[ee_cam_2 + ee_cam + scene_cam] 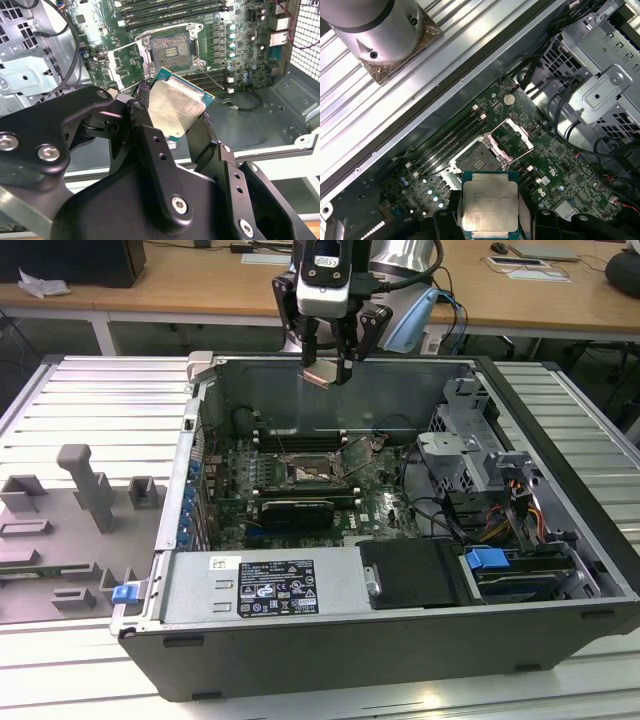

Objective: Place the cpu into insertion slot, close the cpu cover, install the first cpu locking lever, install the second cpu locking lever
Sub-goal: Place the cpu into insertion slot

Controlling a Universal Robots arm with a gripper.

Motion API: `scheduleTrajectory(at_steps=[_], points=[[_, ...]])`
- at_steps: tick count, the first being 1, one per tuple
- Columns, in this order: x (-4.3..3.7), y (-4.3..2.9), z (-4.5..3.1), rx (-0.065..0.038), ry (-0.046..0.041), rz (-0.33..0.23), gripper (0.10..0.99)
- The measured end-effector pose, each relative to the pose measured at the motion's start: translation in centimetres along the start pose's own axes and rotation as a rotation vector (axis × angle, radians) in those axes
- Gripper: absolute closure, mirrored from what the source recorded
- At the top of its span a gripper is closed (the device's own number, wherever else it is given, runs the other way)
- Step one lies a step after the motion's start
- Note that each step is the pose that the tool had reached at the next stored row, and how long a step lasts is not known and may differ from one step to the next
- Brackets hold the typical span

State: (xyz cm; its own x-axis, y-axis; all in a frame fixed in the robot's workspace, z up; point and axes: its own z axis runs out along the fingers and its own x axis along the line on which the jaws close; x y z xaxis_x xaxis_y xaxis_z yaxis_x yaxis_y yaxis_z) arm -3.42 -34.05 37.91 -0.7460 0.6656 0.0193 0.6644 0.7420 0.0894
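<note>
End effector: the end effector [330, 368] is hanging over the far wall of the open computer case [400, 640], its fingers pressing in on two opposite edges of the cpu [322, 374].
Cpu: it is riding tilted in that grip, up in the air, well apart from the slot.
Exterior view's left: grey holders [85, 490] are standing on the ribbed surface [100, 400] beside the case.
Slot: the insertion slot [312, 472] is lying uncovered on the green board.
Cover: the cpu cover [127, 65] is standing swung up beside the slot.
Exterior view's right: a metal drive cage [470, 445] is sitting inside the case.
</note>
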Motion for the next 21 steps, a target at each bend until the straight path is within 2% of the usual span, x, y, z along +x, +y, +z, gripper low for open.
scheduleTrajectory(at_steps=[21], points=[[0.0,0.0,0.04,-0.002,-0.0112,0.125,0.549]])
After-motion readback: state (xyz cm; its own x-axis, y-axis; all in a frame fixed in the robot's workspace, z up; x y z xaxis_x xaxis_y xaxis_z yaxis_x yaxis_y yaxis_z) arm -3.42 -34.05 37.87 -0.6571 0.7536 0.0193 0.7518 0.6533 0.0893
